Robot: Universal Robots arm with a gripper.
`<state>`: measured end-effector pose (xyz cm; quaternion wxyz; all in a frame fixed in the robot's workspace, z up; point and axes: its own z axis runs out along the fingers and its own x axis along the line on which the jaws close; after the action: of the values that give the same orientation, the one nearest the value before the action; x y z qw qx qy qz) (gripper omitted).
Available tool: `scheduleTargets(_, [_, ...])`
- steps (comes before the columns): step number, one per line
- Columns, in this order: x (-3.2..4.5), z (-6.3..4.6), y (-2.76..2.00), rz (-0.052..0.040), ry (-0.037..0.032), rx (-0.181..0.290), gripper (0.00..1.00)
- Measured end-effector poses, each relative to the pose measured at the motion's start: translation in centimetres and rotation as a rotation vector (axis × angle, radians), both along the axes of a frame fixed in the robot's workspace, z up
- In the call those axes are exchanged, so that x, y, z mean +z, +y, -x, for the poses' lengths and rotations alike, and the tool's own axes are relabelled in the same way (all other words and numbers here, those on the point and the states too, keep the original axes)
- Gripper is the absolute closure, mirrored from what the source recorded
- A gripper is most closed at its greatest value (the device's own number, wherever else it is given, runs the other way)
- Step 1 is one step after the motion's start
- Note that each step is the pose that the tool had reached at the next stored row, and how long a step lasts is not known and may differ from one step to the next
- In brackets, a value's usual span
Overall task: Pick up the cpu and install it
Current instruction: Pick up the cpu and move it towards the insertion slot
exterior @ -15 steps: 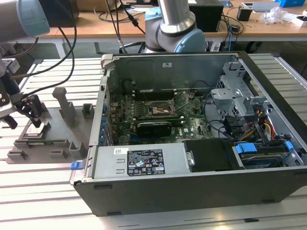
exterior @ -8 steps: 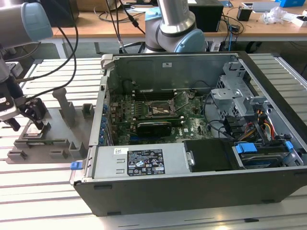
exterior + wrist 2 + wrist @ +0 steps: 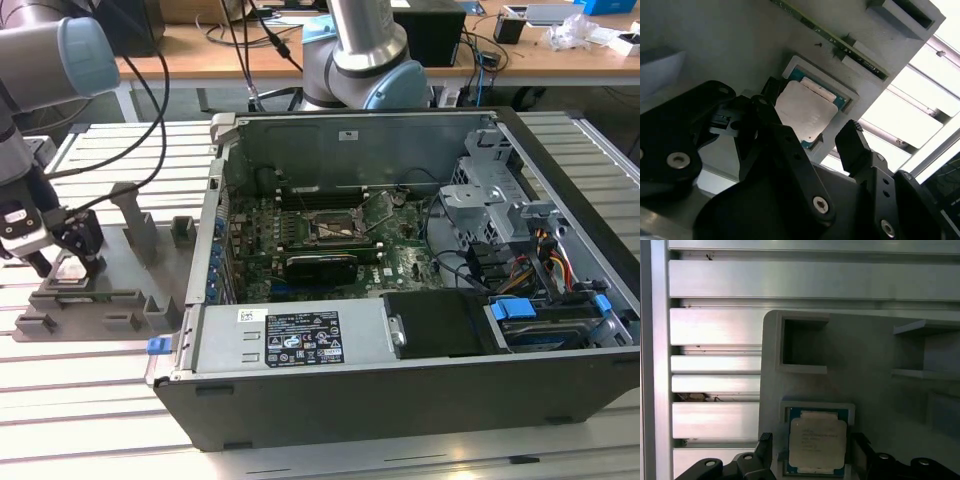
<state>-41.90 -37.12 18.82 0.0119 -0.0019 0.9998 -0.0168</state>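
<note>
No wording can be read. A white-and-black label [image 3: 303, 340] in the computer case [image 3: 400, 420] carries tiny print and symbols. A small white sticker [image 3: 349, 133] sits on its far wall. Faint lines of print cross the cpu [image 3: 817, 442] in the first wrist view.

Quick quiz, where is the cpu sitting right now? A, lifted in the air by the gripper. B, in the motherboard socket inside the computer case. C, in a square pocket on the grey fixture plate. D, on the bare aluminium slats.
C: the cpu lies flat in a square pocket of the grey fixture plate, the open gripper straddling it.
</note>
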Motion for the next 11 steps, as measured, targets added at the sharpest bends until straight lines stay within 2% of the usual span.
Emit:
scheduleTargets(3, [-0.26, -0.16, 0.0, 0.0, 0.0001, 0.0, 0.28])
scheduleTargets(9, [-0.3, -0.21, 0.0, 0.0, 0.0001, 0.0, 0.28])
scheduleTargets(10, [-0.31, -0.21, 0.0, -0.0001, 0.0, 0.0, 0.36])
scheduleTargets(11, [-0.31, -0.21, 0.0, 0.0, 0.0, 0.0, 0.36])
